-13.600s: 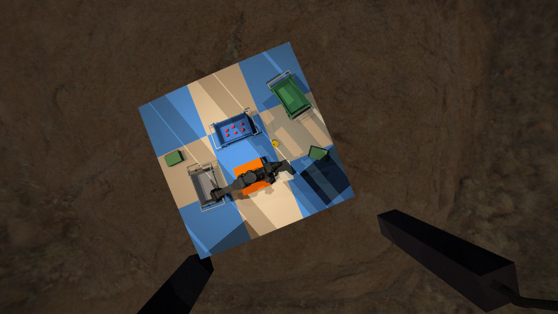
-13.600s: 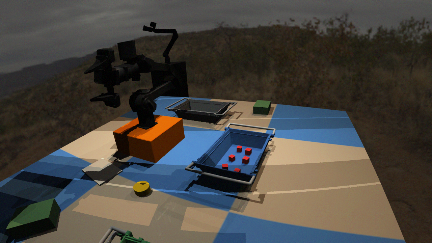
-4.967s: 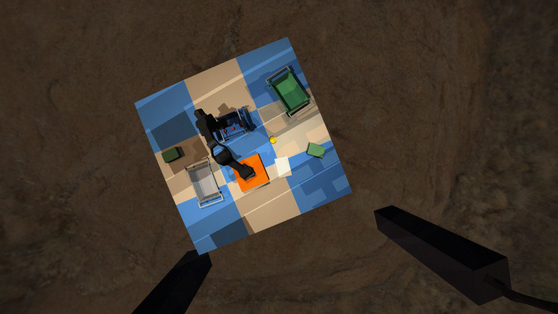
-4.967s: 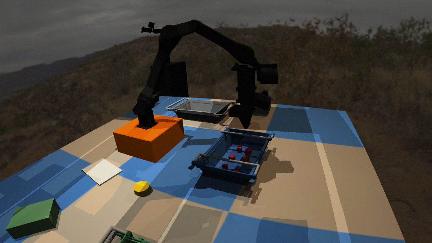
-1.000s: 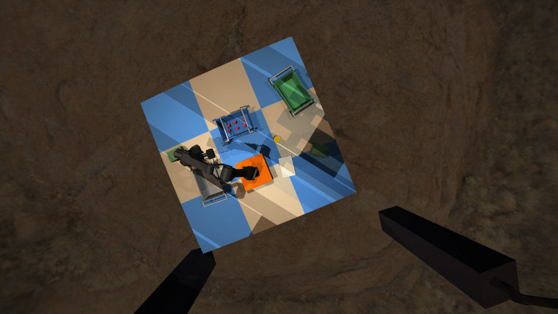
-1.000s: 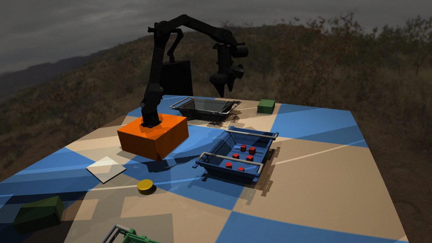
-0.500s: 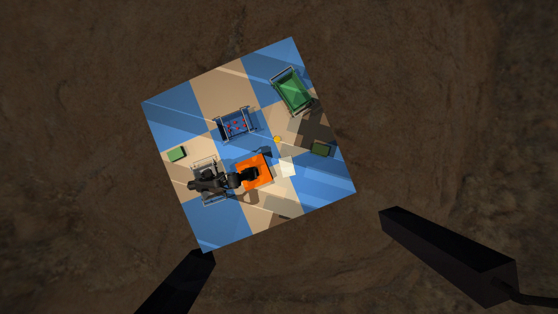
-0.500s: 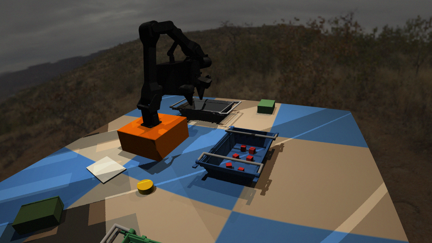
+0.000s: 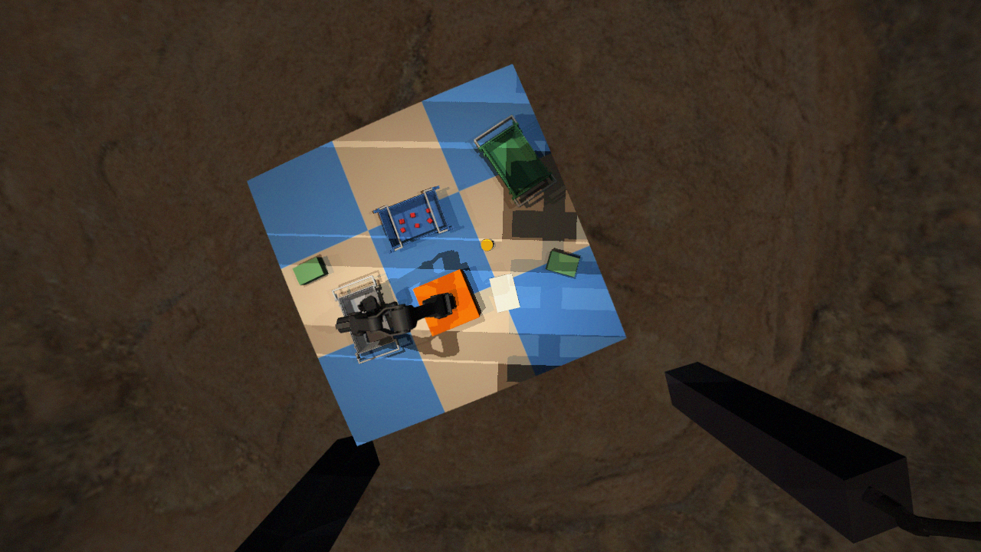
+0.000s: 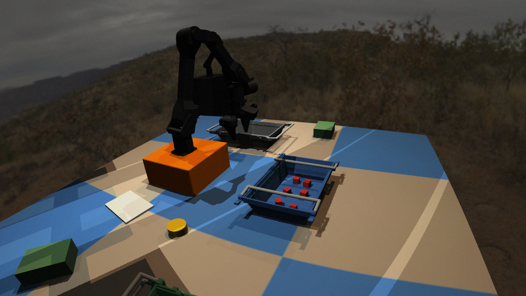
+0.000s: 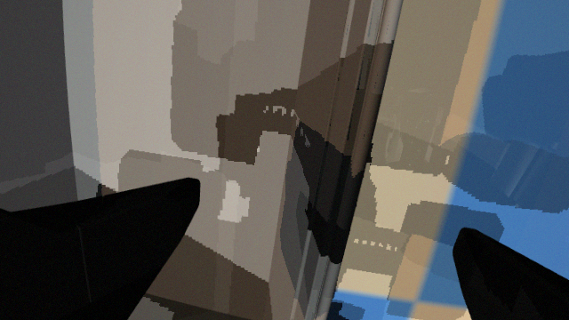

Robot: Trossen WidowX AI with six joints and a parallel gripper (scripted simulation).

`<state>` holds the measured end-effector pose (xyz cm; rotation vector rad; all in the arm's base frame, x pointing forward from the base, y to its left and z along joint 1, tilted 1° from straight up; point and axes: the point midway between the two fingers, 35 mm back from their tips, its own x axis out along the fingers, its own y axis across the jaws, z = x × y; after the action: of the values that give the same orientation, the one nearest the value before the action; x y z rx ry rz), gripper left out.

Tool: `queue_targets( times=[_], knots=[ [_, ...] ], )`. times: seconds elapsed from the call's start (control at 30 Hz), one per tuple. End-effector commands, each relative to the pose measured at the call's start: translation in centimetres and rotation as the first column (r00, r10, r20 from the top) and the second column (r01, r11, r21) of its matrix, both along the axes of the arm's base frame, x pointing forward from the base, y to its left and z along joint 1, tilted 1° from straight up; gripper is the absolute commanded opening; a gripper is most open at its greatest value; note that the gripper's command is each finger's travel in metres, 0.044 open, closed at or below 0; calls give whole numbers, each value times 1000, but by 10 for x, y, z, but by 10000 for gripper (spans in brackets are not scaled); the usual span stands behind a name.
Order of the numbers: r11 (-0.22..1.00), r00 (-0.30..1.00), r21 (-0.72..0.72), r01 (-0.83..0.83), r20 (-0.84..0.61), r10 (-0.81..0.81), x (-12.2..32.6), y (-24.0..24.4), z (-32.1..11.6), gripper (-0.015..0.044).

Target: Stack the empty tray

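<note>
The loaded blue tray (image 9: 422,237) (image 10: 272,208) stands on the table with several red blocks (image 9: 412,215) (image 10: 306,183) inside. Both its bars lie across its top, one near bar (image 10: 283,192) and one far bar (image 10: 307,163). The empty grey tray (image 10: 261,142) (image 11: 324,76) stands upright beyond the arm, its bars (image 9: 378,356) (image 10: 287,130) out over its ends. My gripper (image 10: 239,134) (image 11: 326,216) is open and empty, low over the grey tray's long side nearest the arm's base. In the wrist view that wall runs between the fingertips. In the top view the arm hides the fingers.
An orange block (image 9: 463,288) (image 10: 209,169) carries the arm's base. A white plate (image 9: 504,294) (image 10: 128,206), a yellow disc (image 9: 487,244) (image 10: 177,227), a green tray (image 9: 516,161) and two green blocks (image 9: 310,270) (image 9: 562,262) stand around. One green block (image 10: 324,129) is near the grey tray.
</note>
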<state>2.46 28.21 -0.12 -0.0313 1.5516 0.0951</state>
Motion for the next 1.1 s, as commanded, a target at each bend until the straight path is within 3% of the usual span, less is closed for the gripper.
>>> queue_targets(
  times=[0.0,0.43,0.93,1.07],
  knots=[
    [1000,1000,-10,3,3,-3,1,-2,-22,440],
    [1000,1000,-10,3,3,-3,2,-4,-37,440],
    [1000,1000,-10,3,3,-3,2,-4,-37,220],
    [1000,1000,-10,3,3,-3,2,-4,-37,193]
  ],
)
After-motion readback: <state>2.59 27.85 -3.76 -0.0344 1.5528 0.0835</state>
